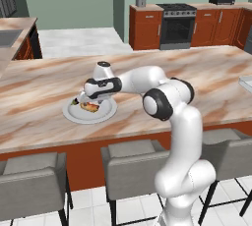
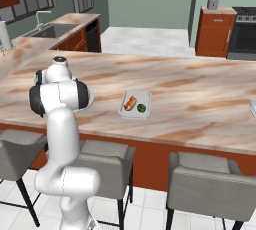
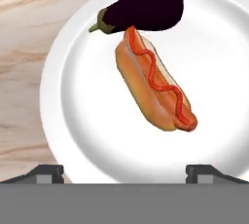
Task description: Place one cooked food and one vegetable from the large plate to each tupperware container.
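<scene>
The large plate (image 3: 82, 135) is round and white, and lies on the marble counter. On it lie a dark purple eggplant (image 3: 146, 9) and a hot dog (image 3: 155, 89) with ketchup, touching each other. My gripper (image 3: 125, 172) hovers just above the plate (image 1: 71, 114), open, with nothing between its fingertips (image 3: 48, 172). One tupperware container (image 2: 137, 96) sits to the right on the counter and holds a hot dog (image 2: 130, 103) and a green vegetable (image 2: 141, 107). A second container (image 1: 246, 83) shows at the far right edge of the counter.
Grey stools (image 1: 133, 154) stand along the near side of the counter. A sink (image 2: 52, 30) is on the far left counter and a stove (image 1: 176, 21) against the back wall. My arm's elbow (image 1: 160, 102) hangs over the counter's front edge.
</scene>
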Robot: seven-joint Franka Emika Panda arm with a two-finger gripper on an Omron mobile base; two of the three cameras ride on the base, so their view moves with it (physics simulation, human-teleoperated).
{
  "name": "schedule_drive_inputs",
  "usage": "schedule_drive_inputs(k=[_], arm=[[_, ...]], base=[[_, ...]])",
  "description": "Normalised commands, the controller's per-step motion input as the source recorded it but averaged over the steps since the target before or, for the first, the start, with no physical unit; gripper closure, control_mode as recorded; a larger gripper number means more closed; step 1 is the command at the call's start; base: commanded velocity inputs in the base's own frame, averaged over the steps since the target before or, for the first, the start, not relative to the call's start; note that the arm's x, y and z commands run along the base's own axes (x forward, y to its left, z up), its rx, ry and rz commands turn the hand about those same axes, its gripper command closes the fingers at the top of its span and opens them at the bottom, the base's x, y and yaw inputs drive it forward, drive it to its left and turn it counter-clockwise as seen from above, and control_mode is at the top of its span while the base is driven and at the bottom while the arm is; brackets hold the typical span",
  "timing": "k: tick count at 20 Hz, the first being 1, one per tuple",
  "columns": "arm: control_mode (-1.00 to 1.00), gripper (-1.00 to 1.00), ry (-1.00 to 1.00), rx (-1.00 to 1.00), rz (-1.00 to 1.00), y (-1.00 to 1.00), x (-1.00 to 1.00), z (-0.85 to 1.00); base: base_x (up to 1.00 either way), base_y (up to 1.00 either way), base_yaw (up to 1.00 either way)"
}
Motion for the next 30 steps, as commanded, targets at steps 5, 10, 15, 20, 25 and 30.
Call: schedule_drive_inputs(k=[5,10,15,20,25,30], arm=[[-1.00,-1.00,-0.09,0.00,0.07,0.00,0.16,-0.36],[-1.00,-1.00,0.00,0.00,0.00,0.00,0.37,-0.26],[-1.00,-1.00,0.03,0.00,0.00,0.00,0.41,-0.21],[-1.00,-1.00,0.00,-0.01,0.00,0.07,0.27,-0.17],[-1.00,-1.00,-0.02,-0.07,0.09,0.30,-0.02,-0.13],[-1.00,-1.00,-0.13,-0.04,0.21,0.10,-0.31,-0.01]], base=[[0.00,0.00,0.00],[0.00,0.00,0.00],[0.00,0.00,0.00],[0.00,0.00,0.00],[0.00,0.00,0.00],[0.00,0.00,0.00]])
